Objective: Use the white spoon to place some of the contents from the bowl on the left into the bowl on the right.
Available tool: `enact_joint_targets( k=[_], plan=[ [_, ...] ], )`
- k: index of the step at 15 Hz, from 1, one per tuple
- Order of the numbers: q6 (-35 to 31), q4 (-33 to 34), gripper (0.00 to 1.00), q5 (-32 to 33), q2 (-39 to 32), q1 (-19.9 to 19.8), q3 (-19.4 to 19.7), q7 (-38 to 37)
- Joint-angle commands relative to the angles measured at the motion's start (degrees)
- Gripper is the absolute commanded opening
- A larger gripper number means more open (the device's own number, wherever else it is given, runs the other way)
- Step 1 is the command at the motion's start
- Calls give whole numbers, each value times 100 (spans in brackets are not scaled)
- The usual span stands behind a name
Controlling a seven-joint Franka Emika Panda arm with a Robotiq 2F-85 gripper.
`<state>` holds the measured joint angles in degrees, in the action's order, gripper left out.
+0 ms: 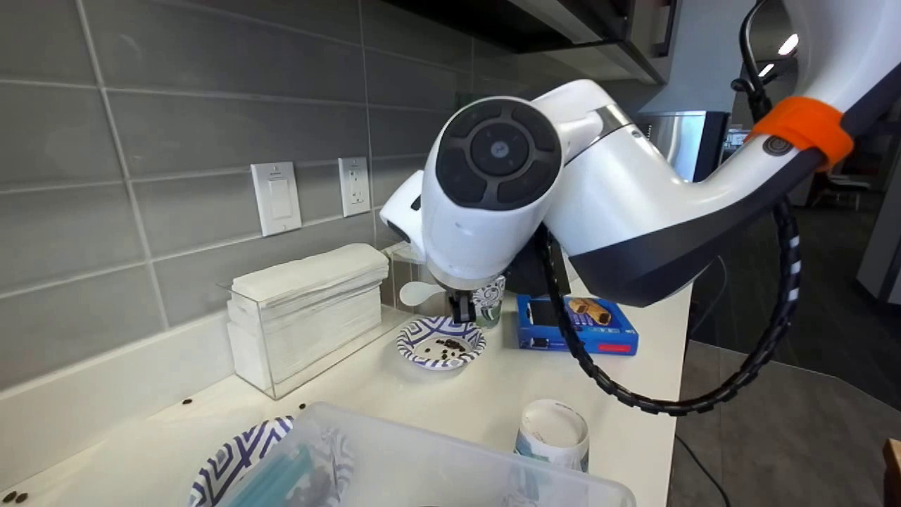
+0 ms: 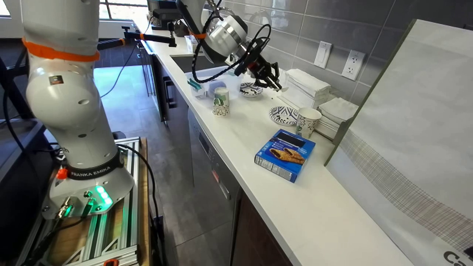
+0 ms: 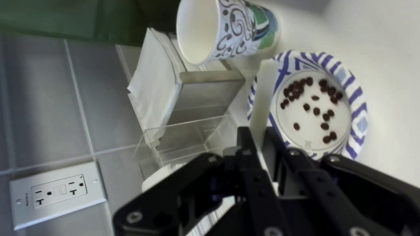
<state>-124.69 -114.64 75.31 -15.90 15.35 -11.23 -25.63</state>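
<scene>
Nearly together, the jaws pinch the white spoon (image 1: 420, 293) by its handle, aloft near a bowl (image 3: 361, 126) of beans (image 3: 316, 111). Any pour should probably go low and slow, over mid-bowl.

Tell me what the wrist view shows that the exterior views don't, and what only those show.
Only the wrist view shows a tiny mark inside one bowl and screw heads on the end effector.

Only the exterior views show the white arm, blue box, light switch, plastic bin, second cup and second bowl.

All share that bowl, its beans, the held white spoon, a cup, napkins and the outlet.
</scene>
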Motion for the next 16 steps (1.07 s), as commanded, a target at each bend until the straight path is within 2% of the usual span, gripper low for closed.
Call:
enact_joint_targets(
  k=[1,8,12,16],
  plan=[
    [-988,-648,3,-356,607,-278,-35,-499],
    [-3740,-1565,3,-465,1249,-815,281,-1226],
    [-4772,-2148,3,-1560,1216,-1161,411,-831],
    [-5303,-2671,3,-2829,1081,-1391,275,-284]
  ],
)
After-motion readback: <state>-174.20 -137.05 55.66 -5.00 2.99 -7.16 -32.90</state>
